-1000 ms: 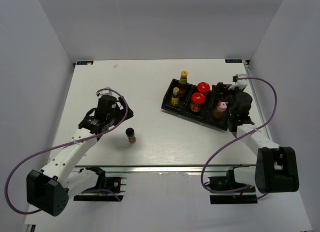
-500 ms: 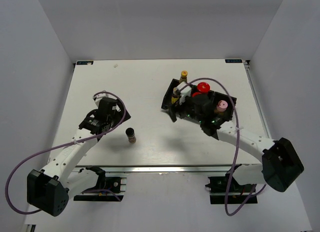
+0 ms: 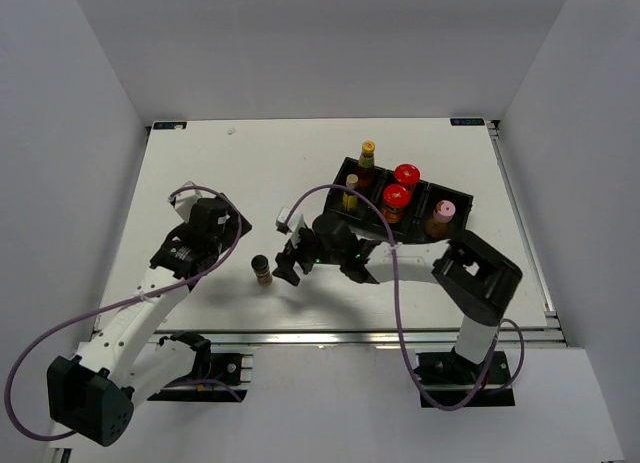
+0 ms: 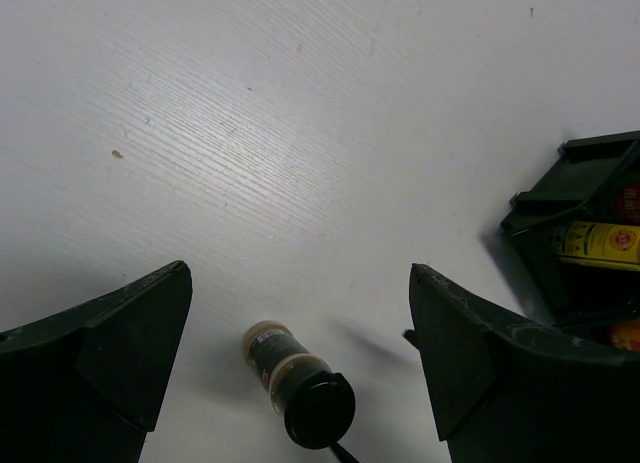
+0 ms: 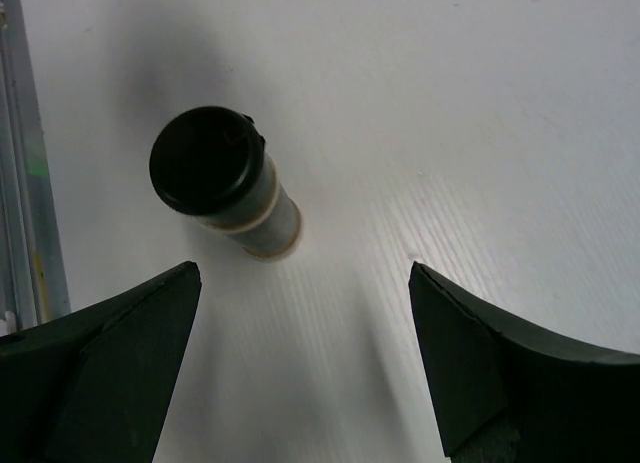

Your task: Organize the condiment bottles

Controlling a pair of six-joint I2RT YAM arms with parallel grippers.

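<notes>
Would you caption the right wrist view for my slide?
Open right gripper near the dark-capped jar on the table.

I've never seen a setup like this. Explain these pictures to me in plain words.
Two white robot arms are bolted to a table. One picture looks down from above; the other two come from cameras on each wrist, so the dark wedges at the bottom are that arm's own fingers. The left hand and right hand are both open and hold nothing. A dark-capped tiny jar stands alone on the table, seen by both wrist cameras. Five other bottles stand in a black tray.
</notes>
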